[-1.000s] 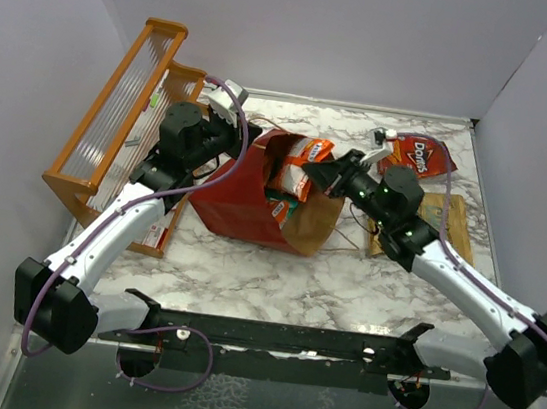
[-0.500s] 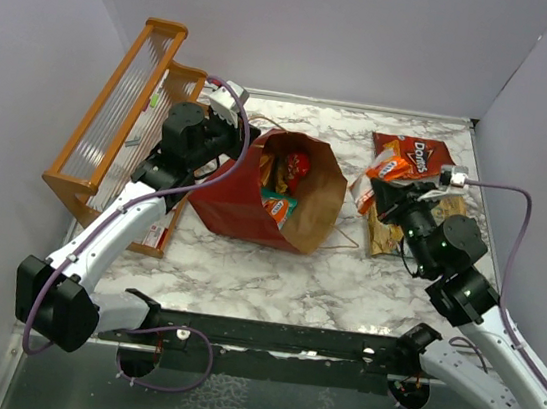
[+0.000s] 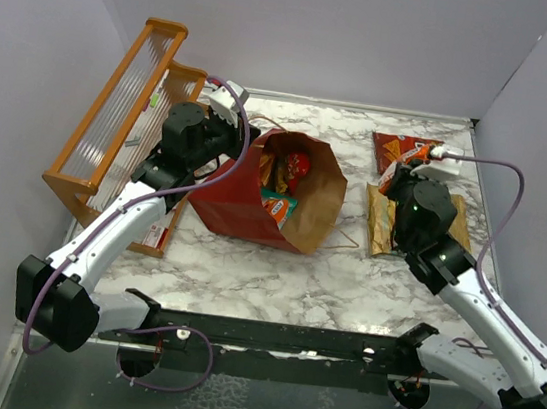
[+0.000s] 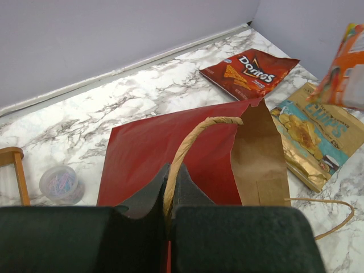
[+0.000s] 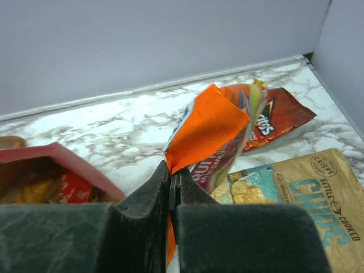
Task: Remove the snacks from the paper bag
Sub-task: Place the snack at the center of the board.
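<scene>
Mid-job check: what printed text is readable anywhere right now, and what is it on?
"Doritos": dark red Doritos bag.
"CHIPS", "KETTLE COOKED", "CRISPY": large chip bag.
Orange packet: print blurred and partly folded, not readable.
Packets inside the paper bag: too small to read.

The left arm (image 3: 119,225) reaches forward, elbow bent; the black left end effector (image 4: 170,173) pinches a thin brown twine handle (image 4: 193,136). The right arm (image 3: 474,291) extends forward; the black right end effector (image 5: 170,176) clamps a crinkly orange packet (image 5: 207,128).
</scene>
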